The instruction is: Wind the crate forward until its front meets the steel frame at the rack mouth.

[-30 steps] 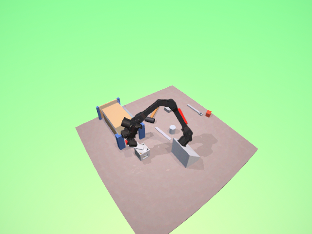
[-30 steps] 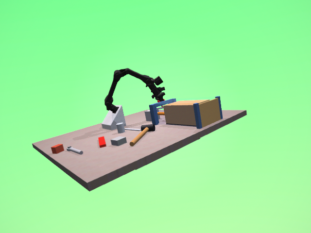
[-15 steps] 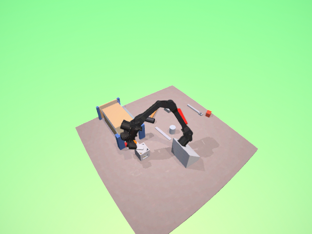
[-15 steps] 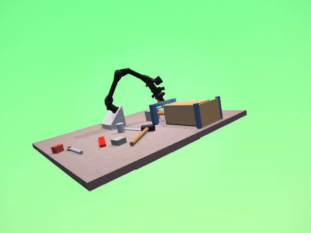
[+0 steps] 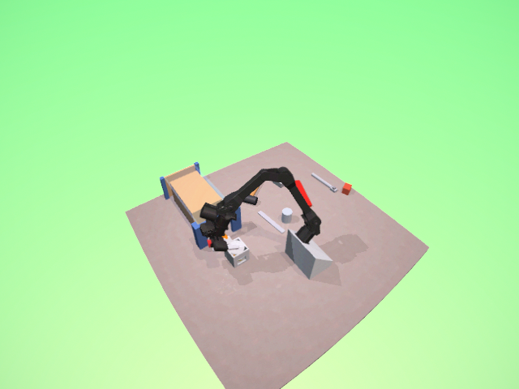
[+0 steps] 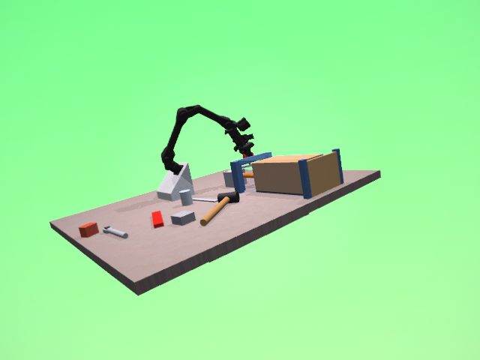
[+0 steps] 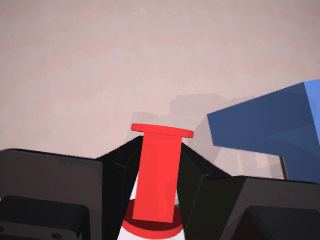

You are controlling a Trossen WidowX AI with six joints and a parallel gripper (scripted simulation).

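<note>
My gripper [image 5: 214, 244] [image 6: 248, 154] [image 7: 158, 143] is shut on the red grip of the winch handle [image 5: 234, 246] [image 6: 247, 156] [image 7: 158, 175]. The handle's pale arm reaches over the top of the grey winch [image 5: 232, 258] [image 6: 230, 178]; its key and the hole cannot be made out. The tan crate [image 5: 195, 192] [image 6: 276, 178] sits flat in the cubby. In the exterior view a gap shows between its front and the blue frame [image 5: 199, 237] [image 6: 238, 178] [image 7: 265, 125] at the mouth. An orange strap [image 6: 248, 175] runs between winch and crate.
A mallet [image 6: 214, 211], a pale flat bar [image 5: 271, 221], a grey cylinder [image 5: 286, 215] [image 6: 186, 197], a red bar [image 5: 303, 193] [image 6: 157, 219], a grey block [image 6: 183, 218], a wrench [image 5: 323, 182] and a red block [image 5: 346, 189] [image 6: 88, 229] lie about the bench.
</note>
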